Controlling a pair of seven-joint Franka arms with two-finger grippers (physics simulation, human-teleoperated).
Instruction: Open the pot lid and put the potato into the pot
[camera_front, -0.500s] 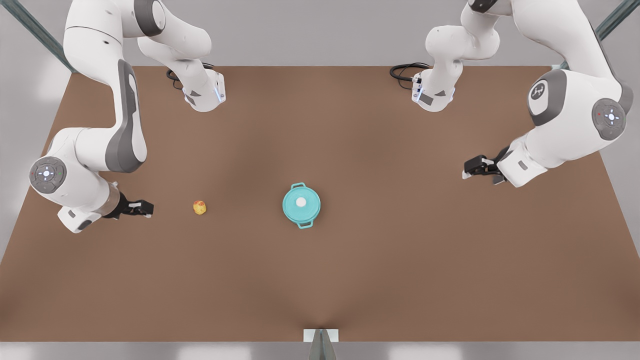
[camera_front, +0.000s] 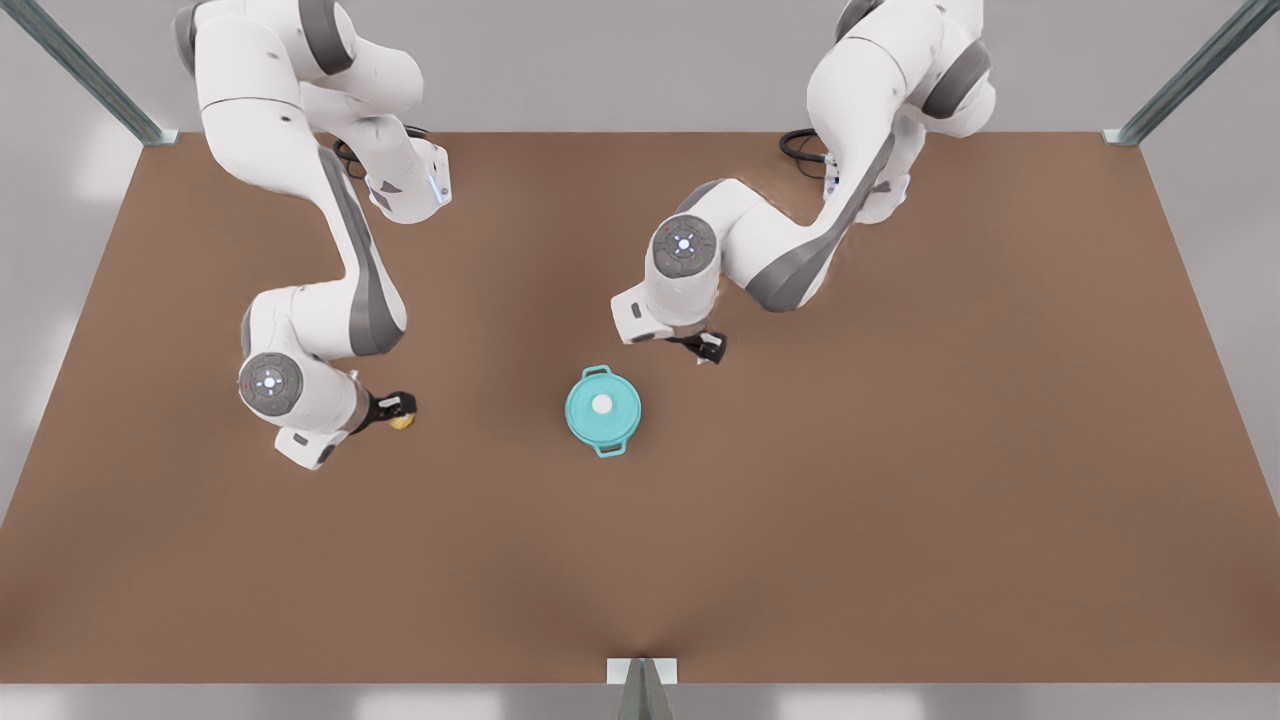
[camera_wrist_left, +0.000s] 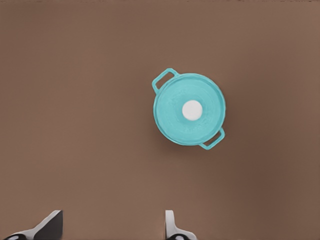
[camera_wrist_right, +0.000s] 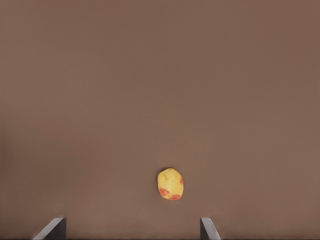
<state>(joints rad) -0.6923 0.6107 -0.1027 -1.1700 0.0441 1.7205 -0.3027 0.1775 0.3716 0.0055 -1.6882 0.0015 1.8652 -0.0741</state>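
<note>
The teal pot (camera_front: 612, 447) stands mid-table with the pot lid (camera_front: 602, 405) closed on it, white knob up. From the left wrist view I see the lid (camera_wrist_left: 175, 117) and the pot's loop handles (camera_wrist_left: 165, 78) from above. My left gripper (camera_front: 708, 348) hovers just behind the pot toward the front view's right, its fingers (camera_wrist_left: 50, 227) open and holding nothing. The potato (camera_wrist_right: 170, 183) lies on the table, yellow with reddish patches. My right gripper (camera_front: 397, 408) hangs open over the potato (camera_front: 404, 423), partly covering it, its fingertips (camera_wrist_right: 209, 229) spread wide.
The brown table (camera_front: 800, 520) stretches wide around both things. Both arm bases (camera_front: 410, 185) stand at the far edge with black cables beside them. A small grey bracket (camera_front: 641, 672) sits at the near edge.
Both arms have swung inward. The right gripper moved toward the front view's right until over the potato. The left gripper travelled from the front view's right to just behind the pot.
</note>
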